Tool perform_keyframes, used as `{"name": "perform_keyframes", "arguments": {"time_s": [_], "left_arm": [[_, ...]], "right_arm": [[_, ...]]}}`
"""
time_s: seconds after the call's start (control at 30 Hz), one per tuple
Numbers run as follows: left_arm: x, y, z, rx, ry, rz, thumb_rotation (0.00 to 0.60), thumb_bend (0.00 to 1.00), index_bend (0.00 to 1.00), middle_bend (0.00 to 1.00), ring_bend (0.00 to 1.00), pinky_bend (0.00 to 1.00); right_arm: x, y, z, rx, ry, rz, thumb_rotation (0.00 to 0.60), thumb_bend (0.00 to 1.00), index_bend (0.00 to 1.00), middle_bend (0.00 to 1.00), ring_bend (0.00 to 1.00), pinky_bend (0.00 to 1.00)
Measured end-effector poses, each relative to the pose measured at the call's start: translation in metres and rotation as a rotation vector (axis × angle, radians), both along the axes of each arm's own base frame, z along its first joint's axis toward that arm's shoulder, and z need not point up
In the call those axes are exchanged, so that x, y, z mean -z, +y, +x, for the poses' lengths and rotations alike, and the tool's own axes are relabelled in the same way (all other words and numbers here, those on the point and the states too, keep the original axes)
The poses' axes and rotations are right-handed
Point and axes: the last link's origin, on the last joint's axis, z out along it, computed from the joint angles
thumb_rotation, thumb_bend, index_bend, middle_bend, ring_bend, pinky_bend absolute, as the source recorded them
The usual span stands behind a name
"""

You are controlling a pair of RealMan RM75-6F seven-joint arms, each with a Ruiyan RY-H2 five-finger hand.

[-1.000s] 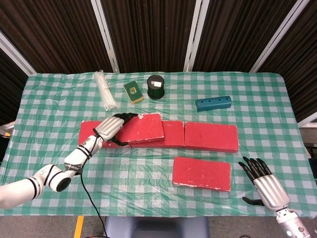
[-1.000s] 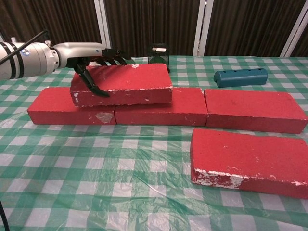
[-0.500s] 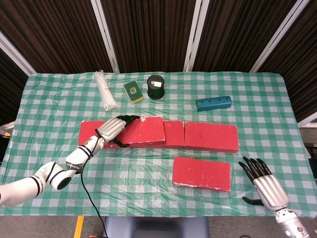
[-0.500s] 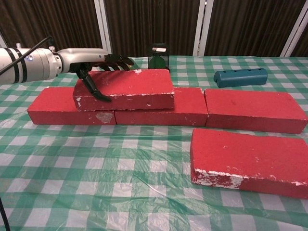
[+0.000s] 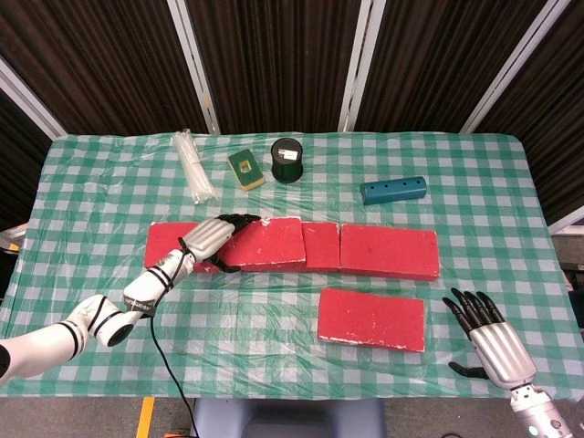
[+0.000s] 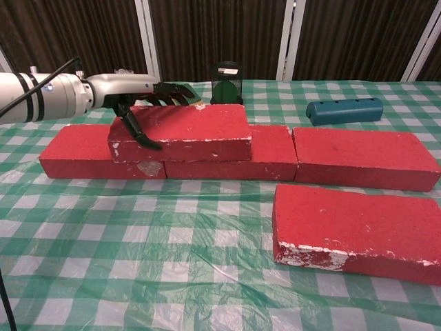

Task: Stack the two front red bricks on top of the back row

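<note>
Red stacked brick (image 6: 180, 131) lies across a back row (image 6: 358, 157) seam, left hand (image 6: 141, 103) gripping its left end to seat it; right hand (image 5: 488, 338) waits, fingers spread and empty, beside the front brick (image 5: 371, 319).

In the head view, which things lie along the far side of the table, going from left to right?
Bundle of clear sticks → green-and-yellow sponge → dark green jar → teal block with holes.

Five red bricks (image 5: 371, 318), one green jar (image 5: 286, 159), one teal block (image 5: 392, 190).
</note>
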Motion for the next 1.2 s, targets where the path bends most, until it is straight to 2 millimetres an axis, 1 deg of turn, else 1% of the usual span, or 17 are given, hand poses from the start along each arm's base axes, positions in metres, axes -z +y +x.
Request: {"name": "perform_keyframes", "arguments": {"time_s": [0.23,0.33,0.5,0.6,0.7,0.9,1.2], "left_arm": [[-0.0006,0.0061,-0.0021,-0.013,-0.003,0.005,0.600,0.26,0.00,0.13,0.13,0.23],[-0.0006,0.0068,-0.0033,-0.021,-0.006,-0.003,0.600,0.26,0.00,0.13,0.06,0.16],[-0.0002,0.0058,-0.0040,-0.026,-0.015,-0.033,0.600,0.27,0.00,0.09,0.00,0.12],[-0.0001,0.0071,-0.0029,-0.011,-0.006,-0.040,0.600,0.26,0.00,0.09,0.00,0.07],[-0.0003,0.0083,-0.0009,0.002,-0.006,-0.039,0.600,0.27,0.00,0.08,0.00,0.05],[-0.0016,0.0102,-0.0024,0.004,-0.007,-0.034,0.600,0.27,0.00,0.08,0.00,0.03],[-0.0048,0.0069,-0.0038,0.016,-0.018,-0.034,0.600,0.27,0.00,0.07,0.00,0.00]], "right_arm": [[0.0004,-0.0009,-0.0005,0.004,0.004,-0.002,0.600,0.05,0.00,0.00,0.00,0.00],[0.0013,-0.0009,-0.0004,0.005,0.008,-0.001,0.600,0.05,0.00,0.00,0.00,0.00],[0.0029,-0.0006,-0.0001,0.008,0.011,0.002,0.600,0.05,0.00,0.00,0.00,0.00],[0.0038,0.0006,0.0004,0.009,0.012,0.008,0.600,0.05,0.00,0.00,0.00,0.00],[0.0028,0.0015,0.0007,0.008,0.011,0.002,0.600,0.05,0.00,0.00,0.00,0.00],[0.0014,0.0026,0.0005,0.009,0.011,-0.007,0.600,0.05,0.00,0.00,0.00,0.00],[0.0017,0.0012,0.0002,0.011,0.013,-0.009,0.600,0.05,0.00,0.00,0.00,0.00]]}}
